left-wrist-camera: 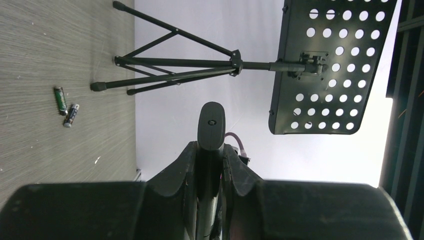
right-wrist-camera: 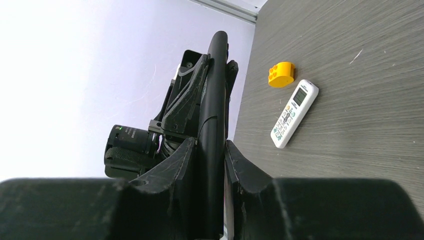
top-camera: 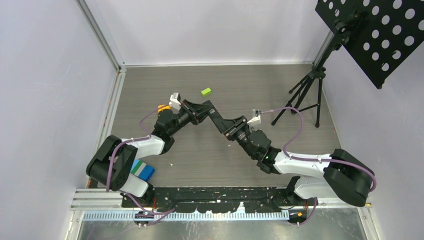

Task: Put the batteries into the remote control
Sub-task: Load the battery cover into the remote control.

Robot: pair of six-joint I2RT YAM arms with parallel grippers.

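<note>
A long black remote [top-camera: 215, 118] is held above the table between both grippers. My left gripper [top-camera: 196, 111] is shut on one end of it; in the left wrist view the remote [left-wrist-camera: 210, 125] stands up between the fingers [left-wrist-camera: 182, 165]. My right gripper [top-camera: 231, 128] is shut on the other end; the remote [right-wrist-camera: 214, 95] also shows in the right wrist view. Two dark batteries [left-wrist-camera: 60, 99] [left-wrist-camera: 71, 115] lie side by side on the table. A white remote [right-wrist-camera: 294, 113] lies face up on the table next to a yellow brick [right-wrist-camera: 280, 74].
A black music stand's tripod [top-camera: 304, 95] stands at the back right, its perforated tray [top-camera: 380, 35] overhead. A green block [top-camera: 206, 91] lies at the back. A blue, green and white box [top-camera: 142, 170] sits by the left arm's base. White walls surround the table.
</note>
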